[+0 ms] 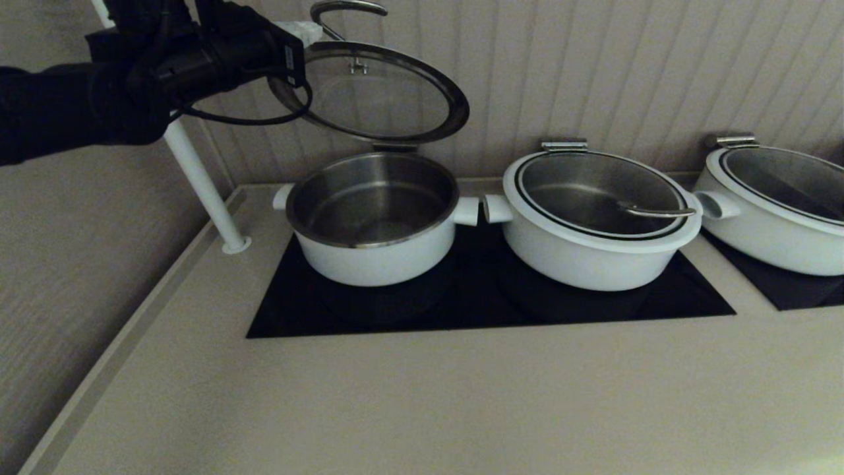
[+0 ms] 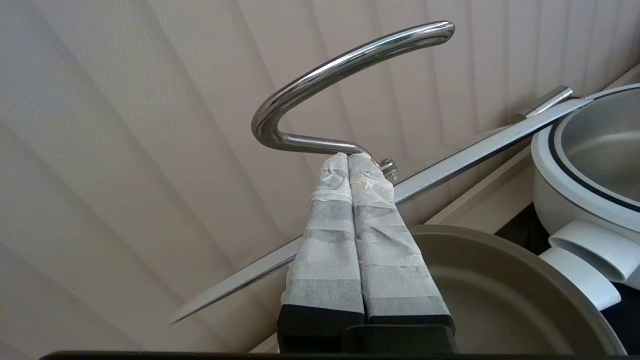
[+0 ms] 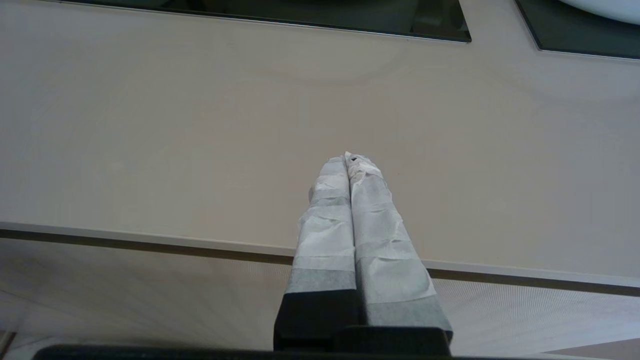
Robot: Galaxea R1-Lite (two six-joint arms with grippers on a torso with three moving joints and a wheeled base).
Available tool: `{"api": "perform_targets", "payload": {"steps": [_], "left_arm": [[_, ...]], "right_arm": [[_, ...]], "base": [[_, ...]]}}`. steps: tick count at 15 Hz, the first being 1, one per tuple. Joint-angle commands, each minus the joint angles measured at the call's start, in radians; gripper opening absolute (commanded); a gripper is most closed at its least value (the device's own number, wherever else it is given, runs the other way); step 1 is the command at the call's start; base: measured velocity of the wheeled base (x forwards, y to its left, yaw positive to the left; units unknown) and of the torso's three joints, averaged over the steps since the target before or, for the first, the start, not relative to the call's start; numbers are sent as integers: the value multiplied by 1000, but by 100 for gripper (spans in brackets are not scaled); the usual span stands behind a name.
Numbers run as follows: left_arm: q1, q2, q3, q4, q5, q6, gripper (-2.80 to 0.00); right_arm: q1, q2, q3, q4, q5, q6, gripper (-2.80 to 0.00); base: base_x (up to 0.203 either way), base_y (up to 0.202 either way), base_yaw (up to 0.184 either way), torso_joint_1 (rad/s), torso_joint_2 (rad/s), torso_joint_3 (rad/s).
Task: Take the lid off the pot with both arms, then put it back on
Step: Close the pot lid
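Glass and steel, the lid (image 1: 379,92) stands tilted open above the pot (image 1: 372,218), its far edge at a hinge on the pot's far rim. The left gripper (image 2: 350,159) is raised at the lid's near-left, fingers pressed together at the foot of the arched handle (image 2: 345,57); whether they pinch it cannot be told. The pot is uncovered, its steel lining bare, and sits on the left of a black cooktop (image 1: 488,297) set into a beige counter (image 1: 422,402). A wider pot (image 1: 597,221) stands just right of it with its lid on, and a third pot (image 1: 775,204) is further right on a second black panel. A white post (image 1: 201,181) rises at the counter's far-left corner before a ribbed beige wall (image 1: 626,72). The right gripper (image 3: 348,159) hangs over the counter's near edge, fingers pressed together, holding nothing.
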Motion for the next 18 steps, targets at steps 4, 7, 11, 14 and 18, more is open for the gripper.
{"api": "perform_targets", "payload": {"steps": [4, 7, 11, 14, 18], "left_arm": [[0, -26, 17, -3, -2, 1, -280], [0, -45, 66, -10, -2, 3, -280], [0, -65, 132, -37, -1, 3, -280], [-1, -56, 132, -46, -1, 3, -280], [0, -57, 159, -47, -1, 3, -280]], "right_arm": [[0, 2, 0, 1, 0, -1, -280], [0, 2, 0, 1, 0, -1, -280], [0, 2, 0, 1, 1, -1, -280], [0, 2, -1, 1, 0, -1, -280], [0, 2, 0, 1, 0, -1, -280]], "base": [[0, 0, 0, 0, 0, 0], [0, 0, 0, 0, 0, 0], [0, 0, 0, 0, 0, 0], [0, 0, 0, 0, 0, 0], [0, 0, 0, 0, 0, 0]]}}
